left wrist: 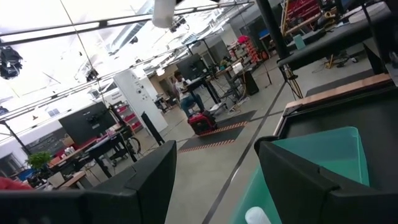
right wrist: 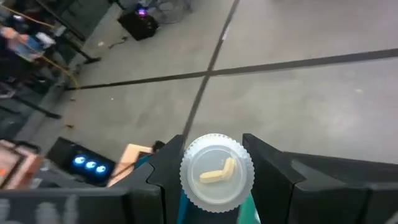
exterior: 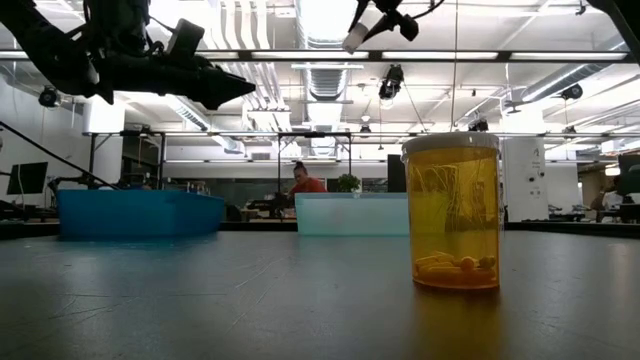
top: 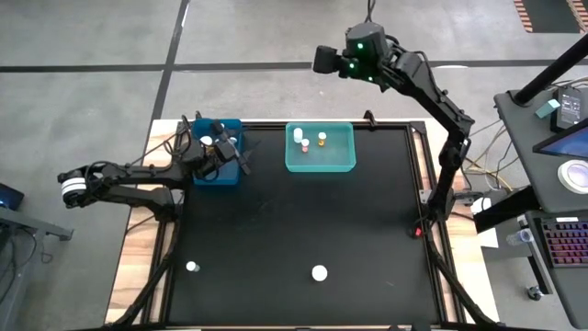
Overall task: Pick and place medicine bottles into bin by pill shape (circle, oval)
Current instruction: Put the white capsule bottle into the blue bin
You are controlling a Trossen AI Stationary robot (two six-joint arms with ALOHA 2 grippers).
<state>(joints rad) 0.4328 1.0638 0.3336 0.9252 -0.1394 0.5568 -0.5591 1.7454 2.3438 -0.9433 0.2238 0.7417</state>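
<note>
Right wrist view: I've got a clear bottle (right wrist: pixel 217 172) clamped between my right gripper (right wrist: pixel 214 168) fingers, two pale oval pills showing through its round end, its long axis aimed straight at the lens. Its body is hidden. My left gripper (left wrist: pixel 214 180) is spread apart, holding nothing, above the blue bin (top: pixel 218 154), beside the teal bin (top: pixel 320 148).

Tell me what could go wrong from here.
The right gripper holds a bottle high above the table; released from there, it could miss or bounce out of the teal bin. The left gripper hangs open over the blue bin beside it, so the arms might crowd each other if the right one descends.
</note>
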